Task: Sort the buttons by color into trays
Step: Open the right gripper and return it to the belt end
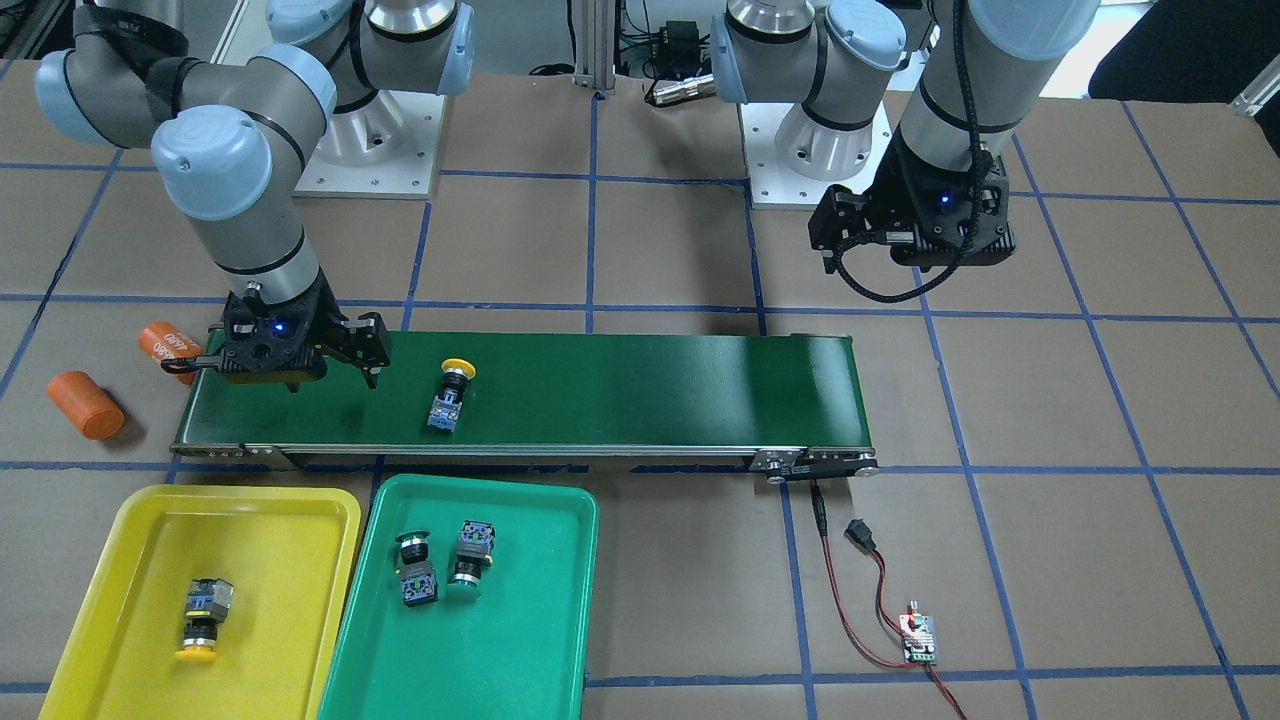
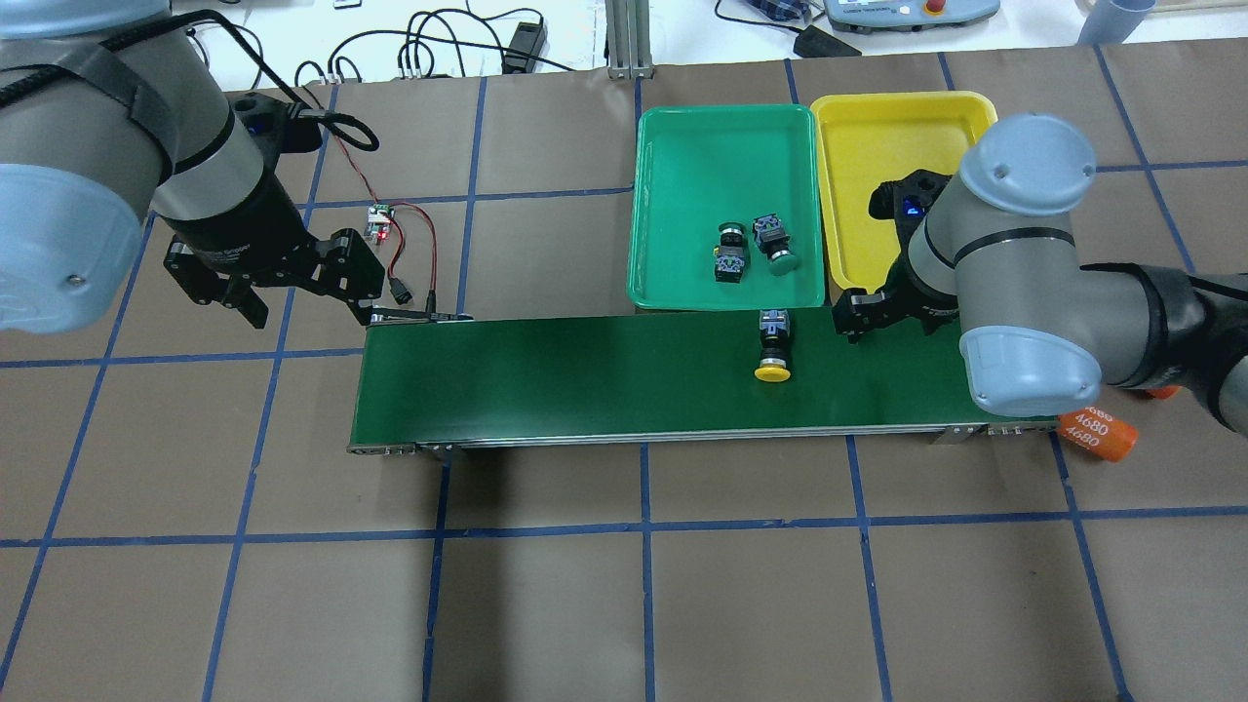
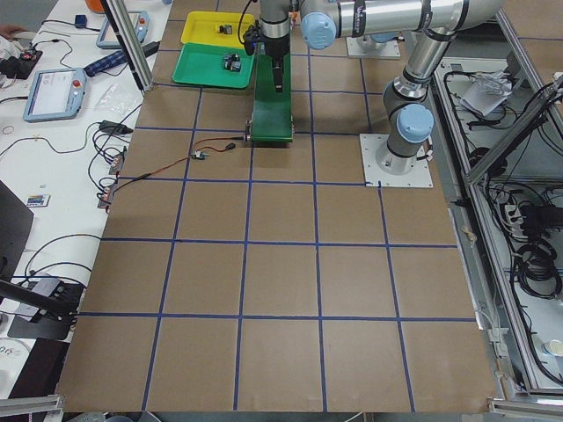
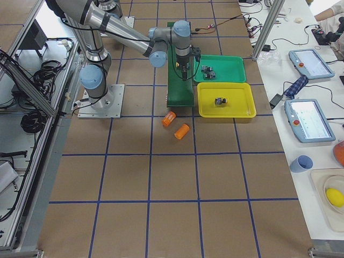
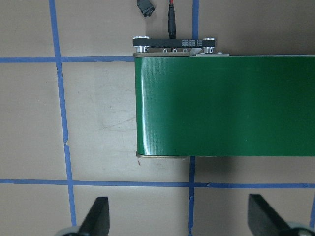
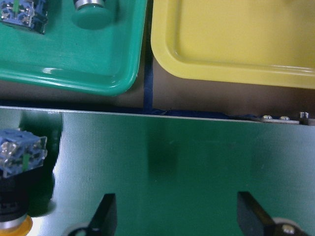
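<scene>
Brown paper gridded with blue tape covers the table [image 1: 680, 250]. One yellow button [image 1: 449, 392] lies on the conveyor belt [image 1: 650, 390], left of centre in the front view, near the right gripper [image 6: 177, 214], whose fingers are spread. That view also shows a second yellow button [image 1: 203, 620] in the yellow tray [image 1: 280, 560]; overhead, the right arm hides it. Two green buttons [image 1: 417, 583] lie in the green tray [image 1: 530, 600]. The left gripper [image 5: 179, 216], fingers apart, hangs beside the belt's other end.

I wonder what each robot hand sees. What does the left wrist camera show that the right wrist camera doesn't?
Only the left wrist camera shows the end of the conveyor belt, with a black plug and a red wire beyond it. Only the right wrist camera shows corners of the green tray and the yellow tray, a green button in the green tray, and a yellow button on the belt. Both show the green belt, some brown table with blue tape, and an open hand: the left hand and the right hand.
</scene>
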